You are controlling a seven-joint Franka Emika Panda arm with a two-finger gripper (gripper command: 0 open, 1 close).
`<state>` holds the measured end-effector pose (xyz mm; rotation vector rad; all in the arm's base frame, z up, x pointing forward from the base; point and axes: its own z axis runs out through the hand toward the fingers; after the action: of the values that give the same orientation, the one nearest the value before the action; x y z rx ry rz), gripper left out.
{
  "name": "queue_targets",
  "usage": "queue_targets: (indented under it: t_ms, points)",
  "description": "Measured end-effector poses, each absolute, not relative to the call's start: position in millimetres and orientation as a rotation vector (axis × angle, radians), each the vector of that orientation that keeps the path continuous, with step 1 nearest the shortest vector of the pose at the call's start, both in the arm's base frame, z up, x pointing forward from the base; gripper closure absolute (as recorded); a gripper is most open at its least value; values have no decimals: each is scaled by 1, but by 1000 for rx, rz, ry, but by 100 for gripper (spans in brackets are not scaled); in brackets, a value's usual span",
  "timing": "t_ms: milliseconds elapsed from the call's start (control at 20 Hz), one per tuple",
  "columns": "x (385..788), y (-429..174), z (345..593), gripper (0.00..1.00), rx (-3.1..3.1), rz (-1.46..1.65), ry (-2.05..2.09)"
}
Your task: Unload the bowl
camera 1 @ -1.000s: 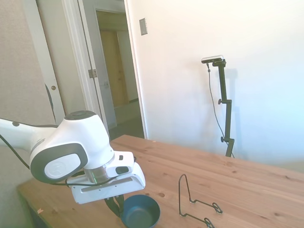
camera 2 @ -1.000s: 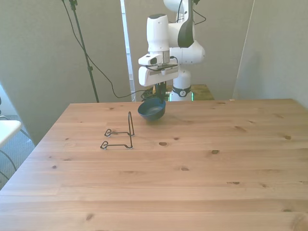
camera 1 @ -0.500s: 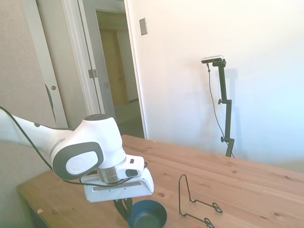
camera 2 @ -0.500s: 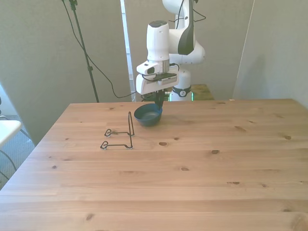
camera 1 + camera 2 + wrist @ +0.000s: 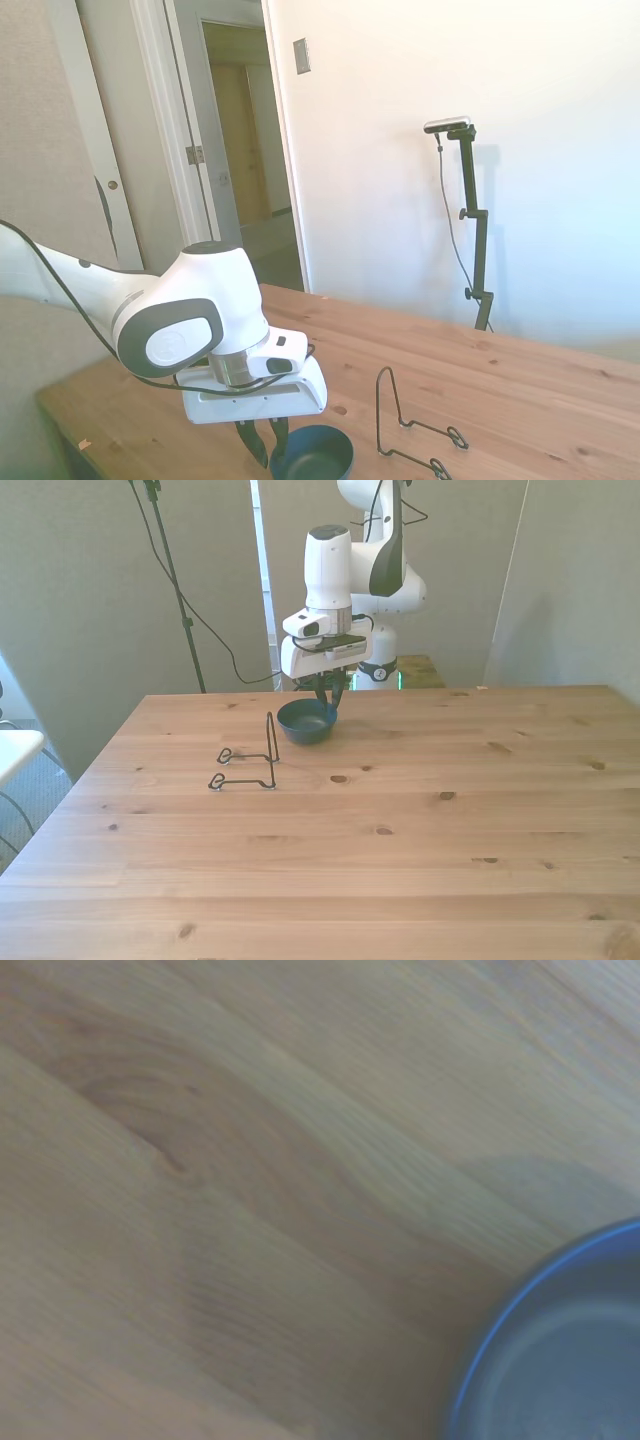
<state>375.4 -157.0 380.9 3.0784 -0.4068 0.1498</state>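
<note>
The small dark blue bowl (image 5: 305, 722) stands upright on the wooden table (image 5: 400, 840), near its far edge. In the side view the bowl (image 5: 312, 455) sits low in the picture, just beside the wrist. My gripper (image 5: 327, 702) hangs over the bowl's far rim. Seen from the side, the gripper (image 5: 268, 450) has its two dark fingers parted, one on each side of the rim, so it is open. In the blurred wrist view, part of the bowl (image 5: 560, 1370) shows as a blue rim with a teal inside, on bare wood.
A thin black wire stand (image 5: 262, 752) rests on the table just to the front view's left of the bowl, and it holds nothing. From the side, the wire stand (image 5: 400, 420) rises beside the bowl.
The bowl came down from a tilted, lifted pose to sit flat on the table. The fingers, pinched together half a second ago, now stand apart at the rim.
</note>
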Motion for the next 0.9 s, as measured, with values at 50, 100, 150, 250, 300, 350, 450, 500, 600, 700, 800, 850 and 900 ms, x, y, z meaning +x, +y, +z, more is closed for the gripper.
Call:
queue_targets:
  t_ms: [50,100,150,250,300,350,450,500,600,700,800,850,900]
  points:
    - [376,-158,383,0,3074,156,-435]
    - [377,-158,385,0,3071,160,-463]
    - [378,-159,387,0,3070,161,-495]
    - [377,-159,392,0,3067,159,-560]
    - [376,-158,394,0,3061,160,-613]
    - [375,-157,397,0,3051,160,-674]
    - [371,-155,405,0,3034,162,-774]
    - [368,-154,410,0,3029,166,-810]
    - [363,-152,421,0,3015,188,-892]
    - [358,-149,432,0,2997,208,-963]
    - [354,-147,440,0,2986,219,-1023]
    - [352,-146,443,0,2982,224,-1050]
    - [350,-146,446,0,2979,225,-1072]
